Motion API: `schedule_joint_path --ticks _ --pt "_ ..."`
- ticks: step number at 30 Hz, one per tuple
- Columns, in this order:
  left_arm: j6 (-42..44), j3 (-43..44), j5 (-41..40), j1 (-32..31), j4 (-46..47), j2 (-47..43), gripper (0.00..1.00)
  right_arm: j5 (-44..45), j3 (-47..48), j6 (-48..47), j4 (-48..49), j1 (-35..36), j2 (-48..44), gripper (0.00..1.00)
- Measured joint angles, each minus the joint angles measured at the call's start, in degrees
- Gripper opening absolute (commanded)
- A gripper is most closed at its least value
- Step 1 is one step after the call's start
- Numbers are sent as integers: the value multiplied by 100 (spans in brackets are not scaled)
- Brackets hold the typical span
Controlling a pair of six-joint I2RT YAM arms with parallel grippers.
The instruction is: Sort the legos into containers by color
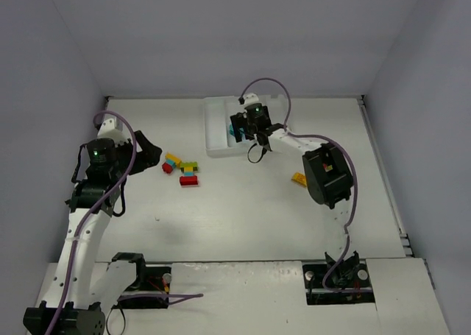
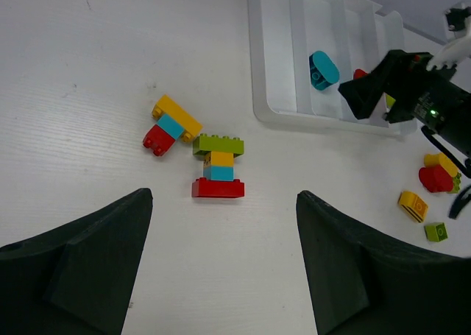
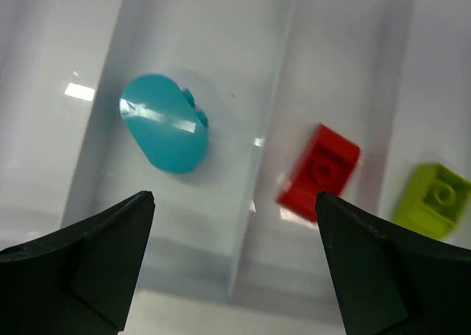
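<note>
The white tray (image 3: 243, 261) holds a cyan rounded lego (image 3: 163, 132), a red lego (image 3: 319, 174) and a lime green lego (image 3: 433, 200), each in its own compartment. My right gripper (image 3: 234, 196) hangs open above the wall between the cyan and red compartments, holding nothing. On the table left of the tray (image 2: 274, 62) lie a stack of green, orange, cyan and red legos (image 2: 218, 166) and a yellow, cyan and red cluster (image 2: 171, 126). My left gripper (image 2: 224, 202) is open high above the table, left of the legos, empty.
More loose legos lie right of the tray: a red and yellow cluster (image 2: 438, 174), a yellow brick (image 2: 413, 205) and a green brick (image 2: 436, 232). The right arm's elbow (image 1: 327, 174) hangs over the table's right side. Walls enclose the table.
</note>
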Motion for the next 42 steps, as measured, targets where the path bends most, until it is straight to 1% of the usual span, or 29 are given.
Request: schedule_joint_path --ticks 2,6,10,12,15,19,24,29,39,42 --pt "0 0 2 0 -2 0 73 221 -549 120 -42 -4 -549 87" --pt "-2 0 20 0 0 -7 73 717 -1818 564 -37 -98 -1941 87" --pt "-15 0 24 0 0 -13 73 1023 -2994 1143 -155 -446 -3213 87" --pt "-17 0 39 0 0 -13 73 1086 -3512 1425 -271 -680 -3648 87" --pt "-20 0 66 0 0 -13 73 1115 -4177 1762 -479 -975 -3987 87" --pt "-20 0 85 0 0 -13 73 977 -4682 1945 -702 -1108 -4074 88" --pt "-22 0 107 0 0 -2 73 577 -4734 1954 -796 -1244 -4074 87" --pt "-22 0 107 0 0 15 73 372 -4618 1974 -894 -1331 -3930 87" --pt "-22 0 107 0 0 42 73 83 -4282 2065 -1025 -1475 -3189 87" --pt "-22 0 107 0 0 42 73 -7 -4135 2065 -1095 -1495 -2942 86"
